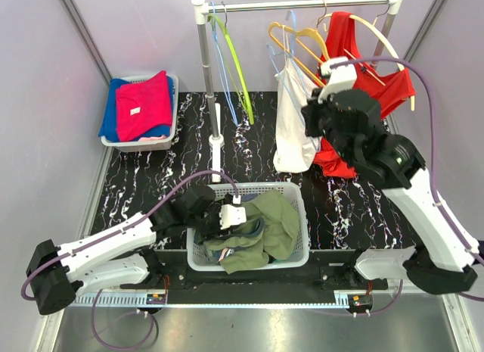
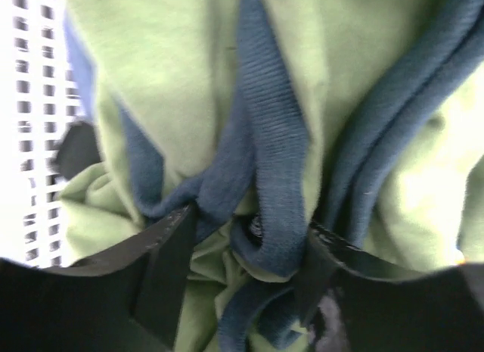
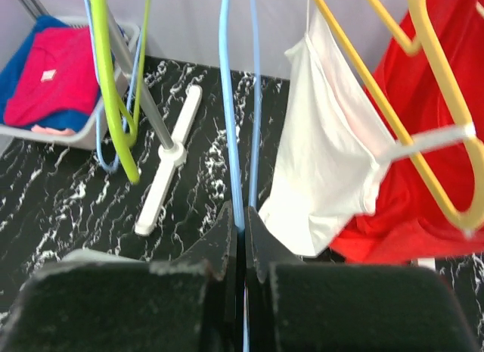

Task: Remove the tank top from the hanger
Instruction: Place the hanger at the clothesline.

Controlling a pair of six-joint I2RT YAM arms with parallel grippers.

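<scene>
A: Any writing showing?

B: Only a pale tag [image 3: 45, 76] on the pink shirt [image 1: 144, 102] in the grey bin [image 1: 144, 145] at far left. It is coming through too small to read.

A: What is getting lost?

B: In the top view the right gripper [image 1: 327, 68] is hiding its fingertips behind its own wrist. The left wrist view is sitting so close that it is blurring, taking in only cloth and a strip of basket wall.

A: Where is the garment lying, and which way?

B: The green tank top [image 1: 276, 223] is lying bunched in the white basket [image 1: 265, 187] at the near edge, off any hanger. Its navy-trimmed straps [image 2: 272, 163] are pointing toward the basket's left. The body is spreading toward the right wall, so the long axis is running roughly left to right.

A: The tools?

B: The left gripper [image 1: 246, 225] is hanging over the straps with its jaws apart. A navy loop is lying loose between the fingers [image 2: 170, 269], and nothing is being pinched. The right gripper is up near the rail [image 1: 302, 4], clamping the wire of the light-blue hanger [image 3: 227, 102]. The white top [image 1: 291, 125] is hanging just beside it.
</scene>
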